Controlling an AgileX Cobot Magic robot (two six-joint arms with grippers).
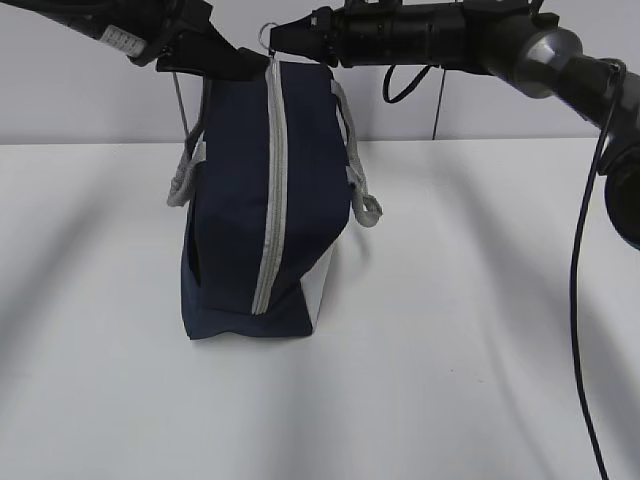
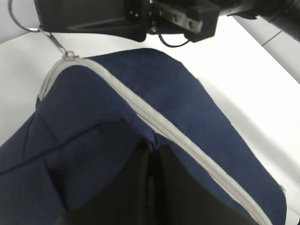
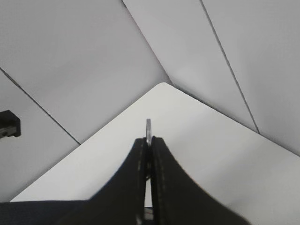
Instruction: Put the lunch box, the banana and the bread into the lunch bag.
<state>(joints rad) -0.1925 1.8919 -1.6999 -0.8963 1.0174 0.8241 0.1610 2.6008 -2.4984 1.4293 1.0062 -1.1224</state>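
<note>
Lunch bag (image 1: 265,200) stands upright on the white table (image 1: 470,300), left of centre in the exterior view, with its grey zipper (image 1: 272,190) running down the face toward the camera and, as far as visible, fully closed.

Right tool (image 3: 149,140): fingers pressed together on the zipper's ring pull (image 3: 149,127), the metal ring showing edge-on just past the fingertips. In the exterior view this arm reaches across to the bag's top, where the ring (image 1: 266,36) sits at the upper end of the zipper. Judgement: the pull is gripped so the slider can be drawn along the track.

Left tool (image 2: 150,187): closed on a pinch of navy fabric beside the zipper line, the cloth puckering into folds at the grip. Judgement: it anchors the bag so the fabric stays taut against the right arm's pull.

Grey strap handles (image 1: 362,190) hang loose on both sides.

Not observable:
- Lunch box, banana and bread appear in no view; whether they are inside the bag cannot be told.
- Bag interior is hidden by the closed zipper.
- Slider body is only partly seen in the left wrist view (image 2: 69,55); in the exterior view the arms crowd it.
- Left tool fingertips are hard to make out against the navy fabric in the exterior view.
</note>
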